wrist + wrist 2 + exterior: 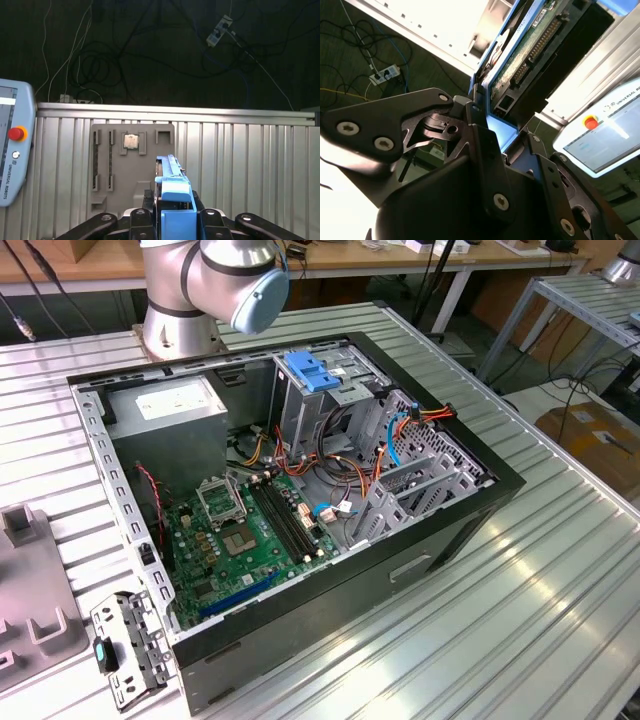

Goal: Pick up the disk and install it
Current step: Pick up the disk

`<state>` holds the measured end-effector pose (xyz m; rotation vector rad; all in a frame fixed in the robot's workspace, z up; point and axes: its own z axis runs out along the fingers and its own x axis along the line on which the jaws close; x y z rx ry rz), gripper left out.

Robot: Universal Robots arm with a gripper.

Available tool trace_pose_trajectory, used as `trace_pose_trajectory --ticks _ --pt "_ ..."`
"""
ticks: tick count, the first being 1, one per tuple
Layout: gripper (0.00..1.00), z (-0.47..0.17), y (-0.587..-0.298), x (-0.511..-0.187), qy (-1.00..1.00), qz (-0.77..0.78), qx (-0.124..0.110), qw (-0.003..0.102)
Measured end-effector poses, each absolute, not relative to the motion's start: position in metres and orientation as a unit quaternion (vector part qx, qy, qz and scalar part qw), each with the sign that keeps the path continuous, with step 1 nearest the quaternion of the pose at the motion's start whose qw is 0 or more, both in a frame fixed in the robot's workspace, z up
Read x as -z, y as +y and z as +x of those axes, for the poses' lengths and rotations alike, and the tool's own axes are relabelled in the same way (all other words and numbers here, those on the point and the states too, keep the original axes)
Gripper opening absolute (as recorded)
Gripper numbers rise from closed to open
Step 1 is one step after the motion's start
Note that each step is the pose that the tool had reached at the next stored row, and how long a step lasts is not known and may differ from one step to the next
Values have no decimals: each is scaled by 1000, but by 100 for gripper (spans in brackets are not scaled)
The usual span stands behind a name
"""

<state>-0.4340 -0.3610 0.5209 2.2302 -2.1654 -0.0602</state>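
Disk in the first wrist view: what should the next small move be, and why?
Probably carry the disk toward the open computer case. The gripper is shut on the disk at its blue handle end, and the grey holder on the table lies beyond it, so the pick looks done. The drive cage in the case, seen in the exterior view, seems the likely destination.

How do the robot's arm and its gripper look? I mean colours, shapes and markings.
The arm is built of rounded silver-grey metal joints, and one joint end carries a light blue cap. The gripper is black in both wrist views, made of flat angular link plates fastened with silver screws.
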Motion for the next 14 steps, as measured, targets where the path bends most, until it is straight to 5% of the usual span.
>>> trace_pose_trajectory --ticks 14 --pt "37 -411 -361 -521 -696 717 20 16"
